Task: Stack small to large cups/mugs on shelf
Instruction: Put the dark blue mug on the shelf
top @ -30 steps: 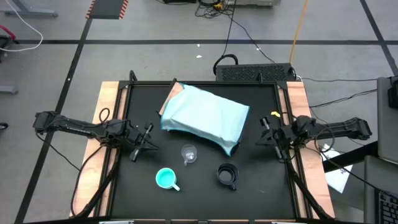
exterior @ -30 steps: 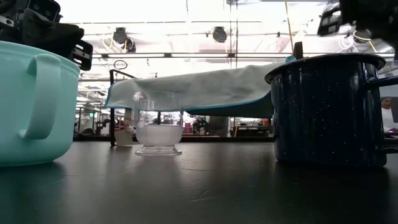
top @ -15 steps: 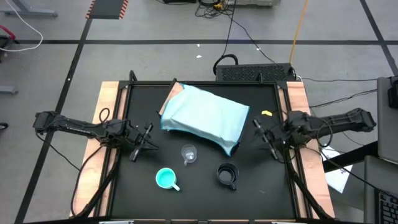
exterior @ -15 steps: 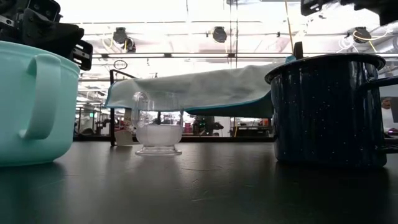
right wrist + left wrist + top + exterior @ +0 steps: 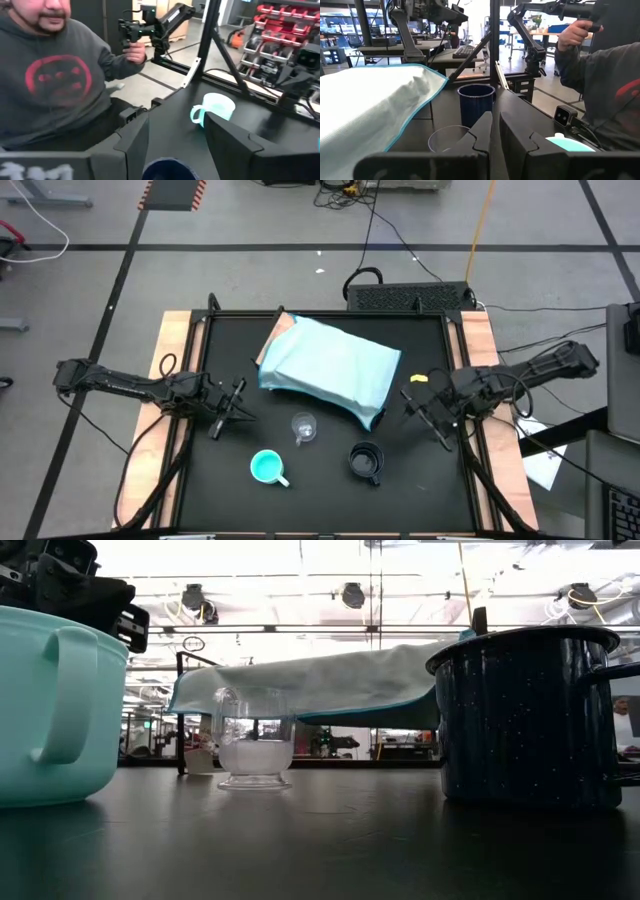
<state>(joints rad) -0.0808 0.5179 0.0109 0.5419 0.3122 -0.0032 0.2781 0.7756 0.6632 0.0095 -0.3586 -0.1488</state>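
The right gripper hovers at 3 o'clock on the table, fingers apart and empty. The left gripper waits at 9 o'clock, fingers together. The shelf lies toward 12 o'clock. The glass cup stands at centre, seemingly just clear of the shelf. The teal mug stands at 7 o'clock and the black mug at 5 o'clock.

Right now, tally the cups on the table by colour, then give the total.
Black mug: 1
Teal mug: 1
Clear glass cup: 1
Total: 3, all on the black tabletop, none on the light blue shelf.
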